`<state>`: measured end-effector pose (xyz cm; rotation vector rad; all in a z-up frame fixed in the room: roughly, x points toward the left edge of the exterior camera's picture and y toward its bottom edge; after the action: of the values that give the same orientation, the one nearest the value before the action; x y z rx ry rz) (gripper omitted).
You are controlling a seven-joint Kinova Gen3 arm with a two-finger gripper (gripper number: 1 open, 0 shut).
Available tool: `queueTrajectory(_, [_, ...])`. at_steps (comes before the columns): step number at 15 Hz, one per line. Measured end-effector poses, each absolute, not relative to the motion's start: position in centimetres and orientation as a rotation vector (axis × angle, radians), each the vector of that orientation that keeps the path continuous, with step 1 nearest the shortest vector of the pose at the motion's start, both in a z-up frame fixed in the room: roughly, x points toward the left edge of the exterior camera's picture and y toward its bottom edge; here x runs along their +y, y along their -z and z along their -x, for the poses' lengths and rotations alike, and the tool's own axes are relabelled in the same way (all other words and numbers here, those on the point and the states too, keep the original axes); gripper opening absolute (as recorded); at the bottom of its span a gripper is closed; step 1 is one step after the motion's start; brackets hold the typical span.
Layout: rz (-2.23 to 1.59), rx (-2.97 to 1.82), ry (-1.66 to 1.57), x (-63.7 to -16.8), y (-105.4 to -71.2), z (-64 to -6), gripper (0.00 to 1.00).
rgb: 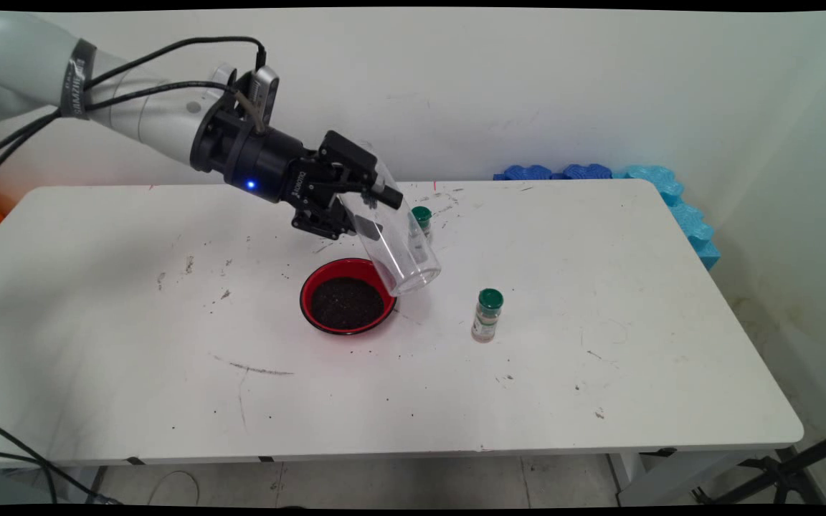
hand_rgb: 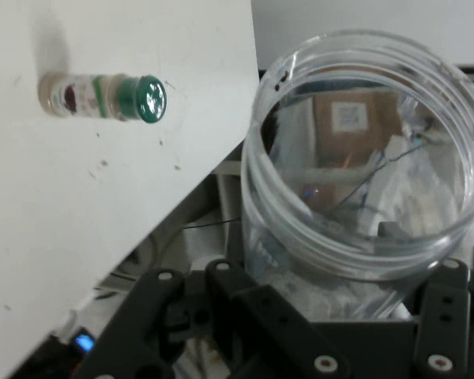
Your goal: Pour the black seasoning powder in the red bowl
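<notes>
My gripper (rgb: 363, 204) is shut on a clear plastic jar (rgb: 395, 240), which it holds tilted with the base pointing down and to the right. The jar's base (rgb: 416, 279) hangs just above the right rim of a red bowl (rgb: 348, 297) filled with dark grains. In the hand view the jar (hand_rgb: 355, 197) fills the right side, open mouth facing the camera and looking empty. A green-capped spice bottle (rgb: 487, 315) stands right of the bowl; it shows in the hand view as the spice bottle (hand_rgb: 103, 96).
A second green-capped bottle (rgb: 421, 218) stands behind the jar, partly seen through it. Dark crumbs and scuffs dot the white table (rgb: 133, 344). Blue foam pieces (rgb: 671, 197) lie along the far right corner. Black cables trail at the lower left.
</notes>
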<state>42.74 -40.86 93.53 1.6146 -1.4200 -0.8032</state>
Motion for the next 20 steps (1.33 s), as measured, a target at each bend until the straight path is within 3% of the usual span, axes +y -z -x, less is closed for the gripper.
queueTrajectory(20, [-0.764, -2.083, 0.166, -38.7, -95.9, -39.3, 0.0])
